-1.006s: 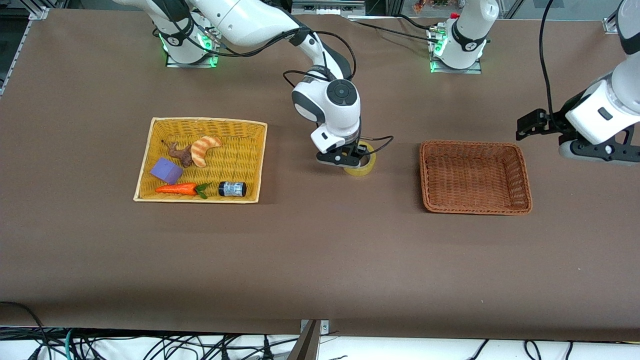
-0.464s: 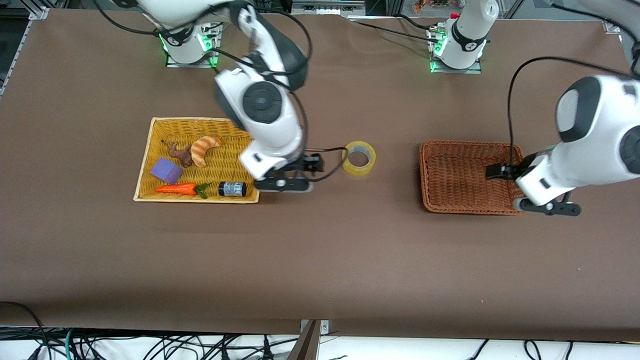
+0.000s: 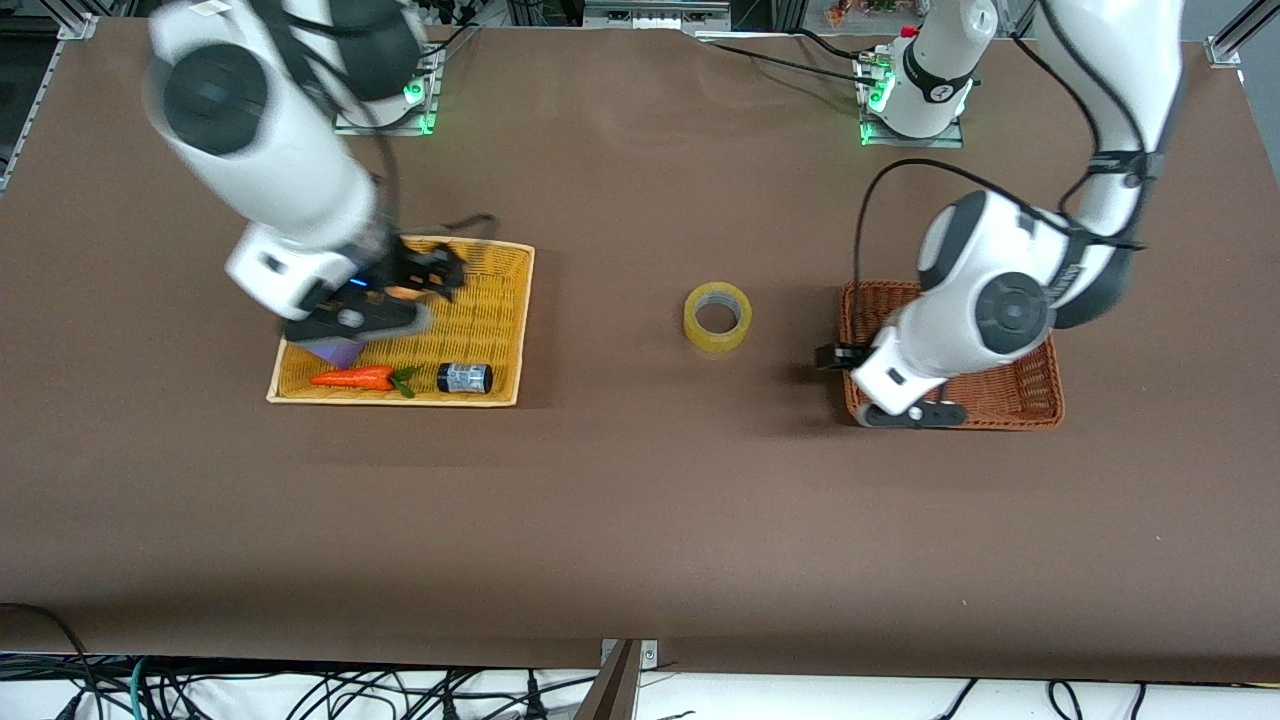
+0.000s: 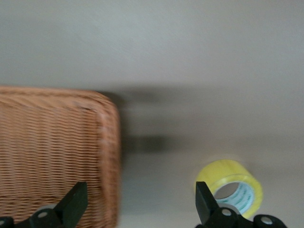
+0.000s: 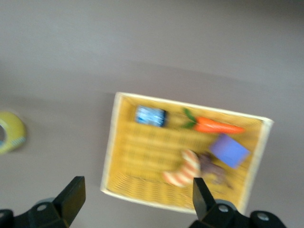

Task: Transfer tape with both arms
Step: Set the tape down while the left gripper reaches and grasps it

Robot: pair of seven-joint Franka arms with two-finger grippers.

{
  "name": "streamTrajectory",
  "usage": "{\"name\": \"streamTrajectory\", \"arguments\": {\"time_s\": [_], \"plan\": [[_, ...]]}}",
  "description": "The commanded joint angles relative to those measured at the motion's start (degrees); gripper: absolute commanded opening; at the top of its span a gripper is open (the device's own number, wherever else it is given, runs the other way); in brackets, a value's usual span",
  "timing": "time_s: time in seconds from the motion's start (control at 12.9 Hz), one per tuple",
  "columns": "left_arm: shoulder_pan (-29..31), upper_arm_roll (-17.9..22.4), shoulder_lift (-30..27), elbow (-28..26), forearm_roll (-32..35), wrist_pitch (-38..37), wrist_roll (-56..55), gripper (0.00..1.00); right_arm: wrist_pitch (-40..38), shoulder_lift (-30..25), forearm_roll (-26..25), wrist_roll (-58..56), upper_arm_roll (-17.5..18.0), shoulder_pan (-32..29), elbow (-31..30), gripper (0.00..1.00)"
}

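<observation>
The tape (image 3: 717, 317), a yellowish ring, lies flat on the brown table between the two baskets, touched by nothing. It also shows in the left wrist view (image 4: 231, 183) and at the edge of the right wrist view (image 5: 9, 131). My left gripper (image 3: 908, 413) is open and empty over the brown basket's (image 3: 1012, 388) corner nearest the tape; its own view shows the fingers spread wide (image 4: 140, 209). My right gripper (image 3: 350, 321) is open and empty, up over the yellow basket (image 3: 524, 320), as its own view shows (image 5: 137, 202).
The yellow basket (image 5: 142, 147) holds a carrot (image 3: 352, 377), a black-capped cylinder (image 3: 464, 377), a purple block (image 5: 229, 150), a striped croissant (image 5: 183, 171) and a brown figure. The brown basket (image 4: 57, 142) holds nothing. Both arm bases stand along the table's edge farthest from the front camera.
My right gripper opened wide and swung away to over the yellow basket. My left arm swung in from the table's end to over the brown basket. The tape stayed put.
</observation>
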Motion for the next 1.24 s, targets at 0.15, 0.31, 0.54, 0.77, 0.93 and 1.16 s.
{"name": "streamTrajectory", "arguments": {"time_s": [0.15,0.31,0.54,0.77,0.93,1.16], "plan": [[0.6,-7.6,-1.6,-11.8,2.7,11.1,-12.2,1.0,-4.2,-11.1,0.9,-6.6,1.0,-10.8,-8.3,1.0],[0.5,-9.9,-1.3,-15.6,7.7,16.1,-18.0,1.0,-4.2,-11.4,0.2,-10.2,1.2,-12.3,-8.1,1.0],[-0.6,-10.2,-0.3,-20.3,10.8,23.0,-22.0,1.0,-4.2,-11.4,0.3,-10.2,1.1,-12.2,-7.8,1.0],[-2.3,-10.2,1.6,-22.4,15.5,27.1,-28.3,1.0,-3.3,-10.5,0.9,-10.1,0.8,-12.5,-7.8,1.0],[-2.7,-10.2,3.2,-22.3,20.8,27.8,-33.5,1.0,-3.0,-10.3,0.9,-10.0,0.8,-12.5,-7.8,1.0],[-3.4,-10.2,5.2,-22.3,24.6,29.3,-37.1,0.94,-3.1,-9.7,0.4,-10.3,0.7,-12.6,-7.5,1.0]]}}
